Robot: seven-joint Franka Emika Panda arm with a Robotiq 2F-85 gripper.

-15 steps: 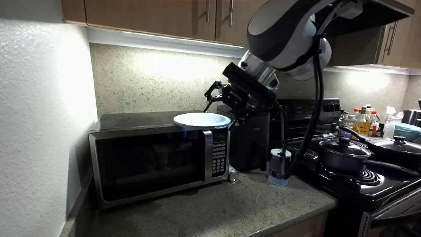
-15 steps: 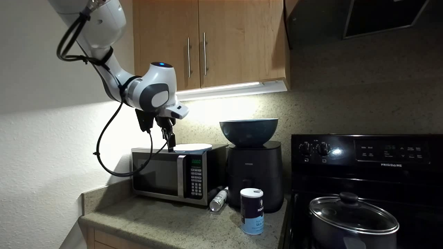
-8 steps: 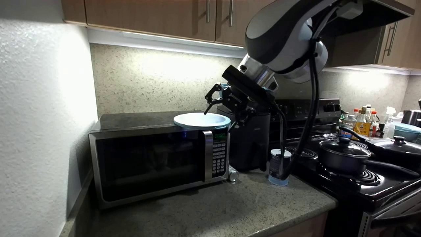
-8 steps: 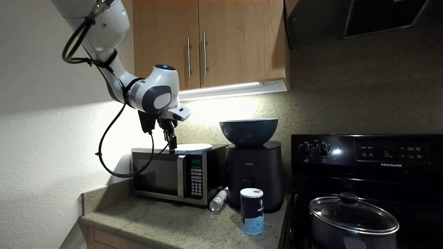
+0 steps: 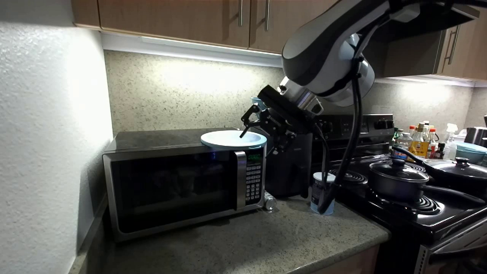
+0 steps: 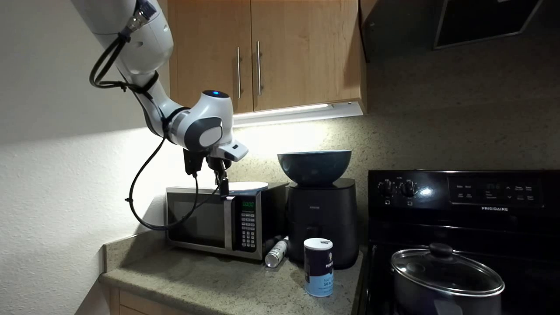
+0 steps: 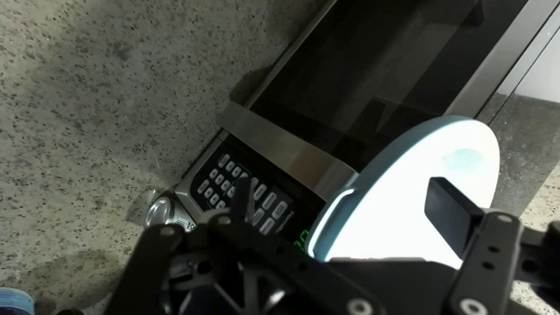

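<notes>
Plate (image 7: 396, 201), round, no long axis, at three o'clock from end effector (image 7: 343, 197) in wrist view; jaws spread wide, empty, plate's rim showing between.

A light strip (image 6: 302, 108) beneath the cabinets (image 6: 306, 57) burned the backsplash (image 5: 205, 80) nearly white in both exterior views, as a shadow line cut across the wall (image 6: 57, 92) and the stove (image 6: 415, 234) sat in gloom, a glare spot on its panel (image 6: 433, 202). In the wrist view, the pale plate (image 7: 398, 197) blew out to white, reflections streaked the microwave door (image 7: 385, 74), and the hand (image 7: 347, 205) showed dark and out of focus along the lower edge.
</notes>
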